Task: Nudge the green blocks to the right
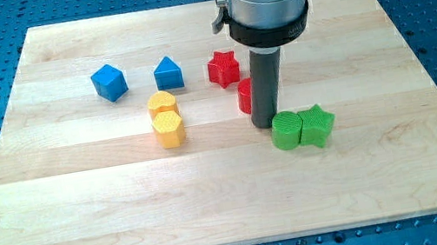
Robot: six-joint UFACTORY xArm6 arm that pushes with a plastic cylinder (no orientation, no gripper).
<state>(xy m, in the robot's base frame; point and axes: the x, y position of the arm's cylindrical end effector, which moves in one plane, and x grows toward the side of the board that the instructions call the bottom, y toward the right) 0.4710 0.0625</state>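
Observation:
Two green blocks lie side by side right of the board's middle: a rounded green block and a green star touching its right side. My tip rests on the board just left of the rounded green block, close to or touching it. A red block is partly hidden behind the rod.
A red star sits above the rod's left. A blue cube and a blue house-shaped block lie at upper left. Two yellow blocks stand one behind the other left of centre. The wooden board lies on a blue perforated table.

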